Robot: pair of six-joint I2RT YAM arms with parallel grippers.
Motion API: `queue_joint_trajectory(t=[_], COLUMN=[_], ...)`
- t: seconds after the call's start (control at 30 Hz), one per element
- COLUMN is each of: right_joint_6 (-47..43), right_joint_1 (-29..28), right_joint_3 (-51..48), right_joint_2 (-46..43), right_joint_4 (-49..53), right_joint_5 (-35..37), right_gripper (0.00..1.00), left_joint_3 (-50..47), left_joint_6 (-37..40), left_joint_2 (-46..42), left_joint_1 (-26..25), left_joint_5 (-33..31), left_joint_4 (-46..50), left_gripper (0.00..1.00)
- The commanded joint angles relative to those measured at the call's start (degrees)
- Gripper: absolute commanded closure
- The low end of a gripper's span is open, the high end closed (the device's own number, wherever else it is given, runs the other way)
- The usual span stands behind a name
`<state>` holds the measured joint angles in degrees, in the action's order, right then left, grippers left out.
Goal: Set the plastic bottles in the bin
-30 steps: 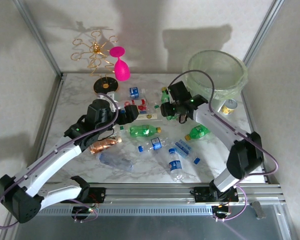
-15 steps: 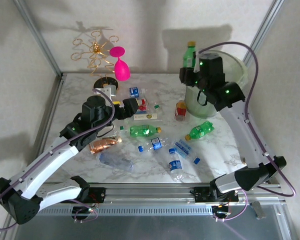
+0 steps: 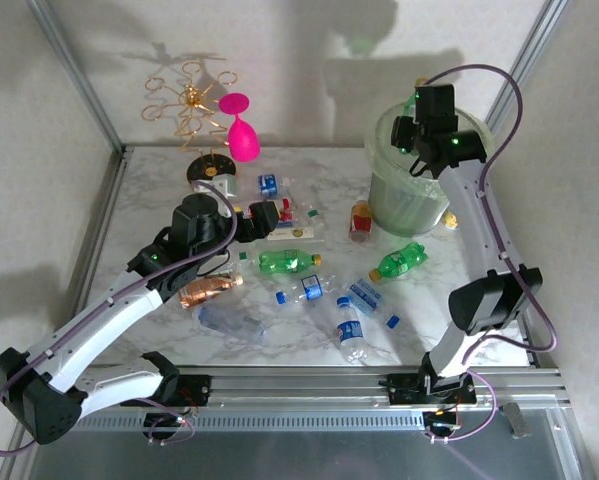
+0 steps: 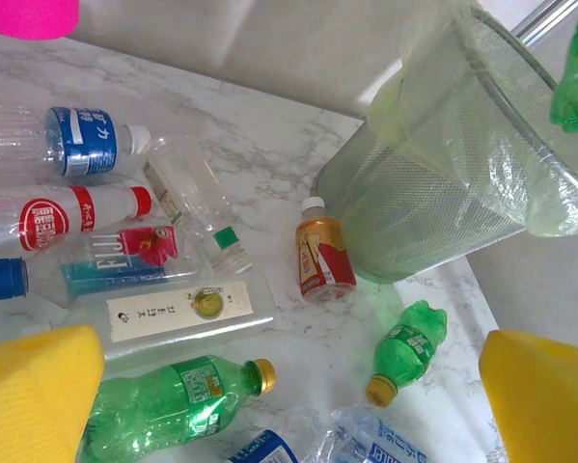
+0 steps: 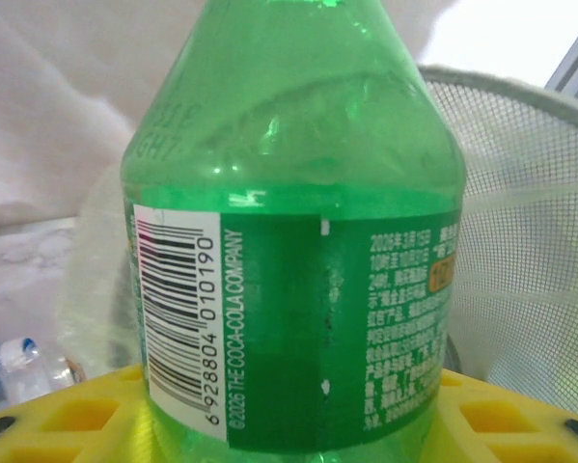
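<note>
Green bottle (image 5: pixel 289 270) clamped in right fingers (image 5: pixel 76 415) hangs over the bin (image 3: pixel 399 195) rim.

Layout. The bin (image 3: pixel 399 205) stood at the far right of the table (image 3: pixel 149 190). The plastic bottles (image 3: pixel 289 261) lay scattered to its left and nearer the arms, and a small bottle (image 3: pixel 360 220) sat just beside its wall. One upright bottle (image 5: pixel 289 289) hung over its rim. The wire rack (image 3: pixel 191 110) stood far left, with the glass (image 3: pixel 241 135) to its right.

Right arm (image 3: pixel 469 195) high over the bin (image 3: pixel 404 200), plastic bottles (image 3: pixel 287 261) scattered across the marble table (image 3: pixel 154 195)
</note>
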<state>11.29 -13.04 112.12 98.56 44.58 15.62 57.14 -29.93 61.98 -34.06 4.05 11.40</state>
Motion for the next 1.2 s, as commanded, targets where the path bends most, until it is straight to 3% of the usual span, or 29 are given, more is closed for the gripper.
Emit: queue_joint_trajectory(t=[0.0, 0.77, 1.17], right_joint_6=[-0.26, -0.76, -0.04], right_joint_1=[1.85, 9.59, 8.83], right_joint_3=[0.75, 7.09, 5.57], right_joint_2=[2.69, 22.25, 21.38], right_joint_4=[2.02, 8.16, 7.85], right_joint_5=[1.05, -6.24, -7.7], right_gripper=[0.46, 0.41, 0.25], left_joint_3=[-0.41, -0.88, -0.82], left_joint_6=[1.2, 1.19, 1.28], left_joint_2=[-0.02, -1.5, -1.68], left_joint_1=[-0.43, -0.39, -0.37], left_joint_5=[-0.86, -2.67, -2.85], left_joint_4=[-0.79, -0.37, -0.41], left_gripper=[0.01, 0.0, 0.01])
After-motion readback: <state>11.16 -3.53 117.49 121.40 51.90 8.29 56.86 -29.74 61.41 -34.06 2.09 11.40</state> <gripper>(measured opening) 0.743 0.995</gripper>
